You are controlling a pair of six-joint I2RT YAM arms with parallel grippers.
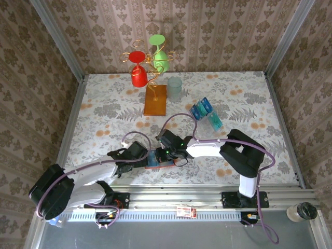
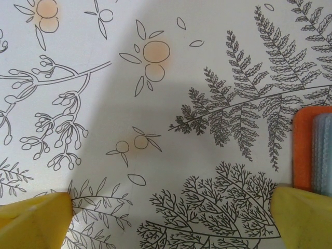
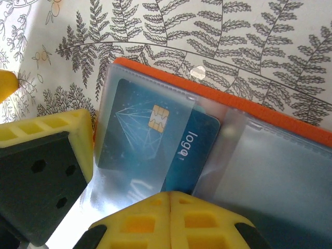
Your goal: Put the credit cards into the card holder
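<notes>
The card holder [image 1: 165, 163] lies open near the front edge of the table, its orange rim [image 3: 270, 111] framing clear sleeves. One blue credit card [image 3: 199, 148] with a gold chip sits partly inside the left sleeve, its right end sticking out. My right gripper [image 3: 170, 199] is shut, its joined fingertips resting against the card's near edge. My left gripper [image 2: 171, 223] stands open just left of the holder [image 2: 302, 150], one yellow finger [image 3: 52, 140] at the holder's left edge. More blue and teal credit cards [image 1: 206, 113] stand in a clear rack at the mid right.
A gold wire stand on an orange-brown base [image 1: 155, 99] holds a red cup [image 1: 138, 72] and a green cup [image 1: 160, 54] at the back. A clear glass [image 1: 175, 89] stands beside it. A lidded cup [image 1: 302, 211] sits off the table's front right.
</notes>
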